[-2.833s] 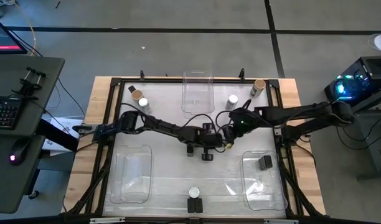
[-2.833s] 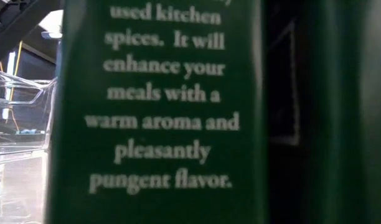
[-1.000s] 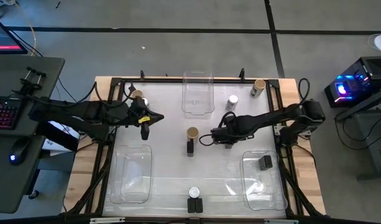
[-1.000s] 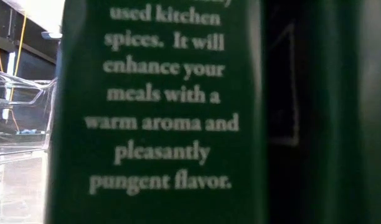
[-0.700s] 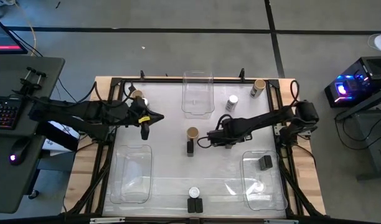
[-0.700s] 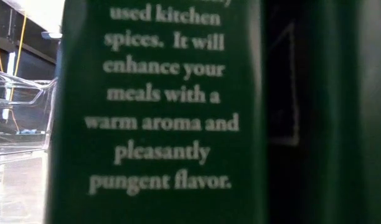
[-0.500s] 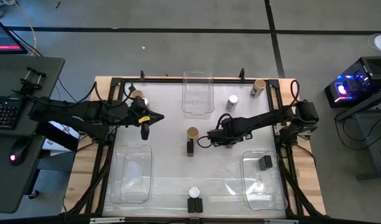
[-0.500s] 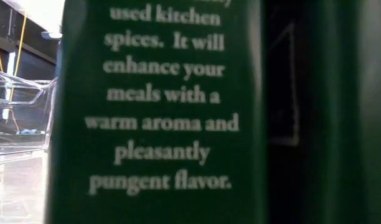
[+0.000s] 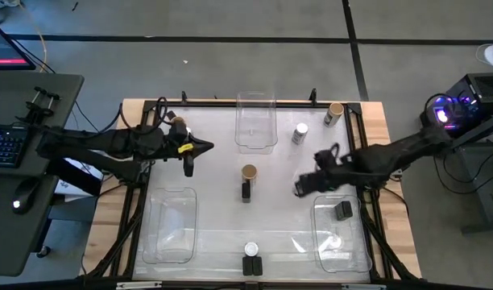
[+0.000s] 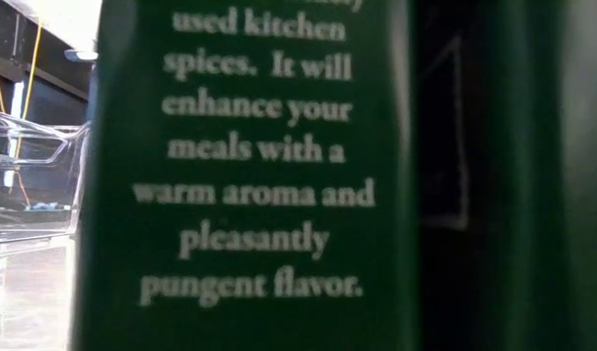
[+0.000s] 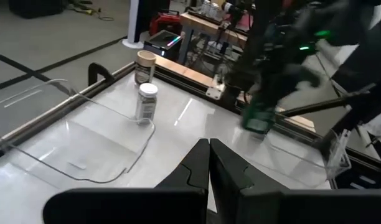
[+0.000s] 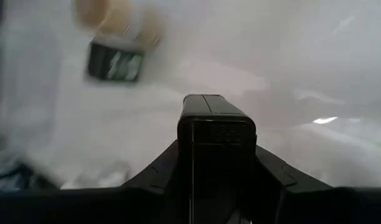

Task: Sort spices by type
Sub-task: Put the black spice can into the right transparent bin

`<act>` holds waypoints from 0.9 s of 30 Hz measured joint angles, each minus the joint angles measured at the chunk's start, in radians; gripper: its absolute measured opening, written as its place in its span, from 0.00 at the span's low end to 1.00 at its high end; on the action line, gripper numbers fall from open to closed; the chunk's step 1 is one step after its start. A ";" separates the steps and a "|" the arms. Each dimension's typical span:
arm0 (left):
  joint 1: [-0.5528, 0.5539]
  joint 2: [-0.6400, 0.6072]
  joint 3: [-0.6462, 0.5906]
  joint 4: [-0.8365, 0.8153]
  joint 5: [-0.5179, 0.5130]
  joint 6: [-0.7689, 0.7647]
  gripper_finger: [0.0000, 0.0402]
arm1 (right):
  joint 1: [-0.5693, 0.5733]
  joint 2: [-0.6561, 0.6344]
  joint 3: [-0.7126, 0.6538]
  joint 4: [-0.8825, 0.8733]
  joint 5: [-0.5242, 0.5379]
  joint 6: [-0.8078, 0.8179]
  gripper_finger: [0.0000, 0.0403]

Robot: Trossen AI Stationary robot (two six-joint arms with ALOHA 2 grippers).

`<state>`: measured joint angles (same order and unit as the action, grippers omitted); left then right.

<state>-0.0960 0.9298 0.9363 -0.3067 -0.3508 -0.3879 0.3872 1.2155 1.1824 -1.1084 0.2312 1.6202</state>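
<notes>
Worktop mid-sort, black box in hand

Our right tool [image 9: 300, 188] clamps a black spice box [image 12: 215, 127]; next, the bin [image 9: 341, 242] alongside. Left tool [image 9: 188, 169] waits, closed.

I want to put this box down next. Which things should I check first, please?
1. Grip: right gripper is closed on the held black box: ok.
2. Box square in the grip: cannot tell.
3. Matching type: the right front bin already holds a second black box: ok.
4. Way to that bin: bare table between gripper and bin rim: ok.
5. Left gripper shut, empty, far at the left side: ok.
6. Low view for checking height: blocked by a printed box: not ok.
</notes>
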 joint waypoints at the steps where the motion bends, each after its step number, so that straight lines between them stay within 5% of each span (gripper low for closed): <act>1: 0.006 0.000 0.000 0.002 0.000 0.000 0.00 | 0.038 -0.017 0.000 0.005 -0.005 0.027 0.29; 8: 0.046 0.000 0.000 0.024 0.001 -0.001 0.00 | 0.293 -0.044 0.000 -0.010 -0.123 0.267 0.29; 13: 0.065 0.000 0.000 0.024 0.016 -0.003 0.00 | 0.423 -0.012 0.000 -0.194 -0.161 0.545 0.29; 16: 0.075 0.000 0.000 0.024 0.018 -0.003 0.00 | 0.441 0.023 0.000 -0.316 -0.153 0.672 0.29; 21: 0.084 0.000 0.000 0.024 0.018 -0.003 0.00 | 0.394 0.090 0.000 -0.286 -0.121 0.653 0.29; 27: 0.084 0.000 0.000 0.024 0.019 -0.002 0.00 | 0.372 0.186 0.000 -0.295 -0.201 0.661 0.29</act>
<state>-0.0124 0.9298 0.9367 -0.2825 -0.3313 -0.3901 0.7589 1.4019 1.1828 -1.4037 0.0301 2.2809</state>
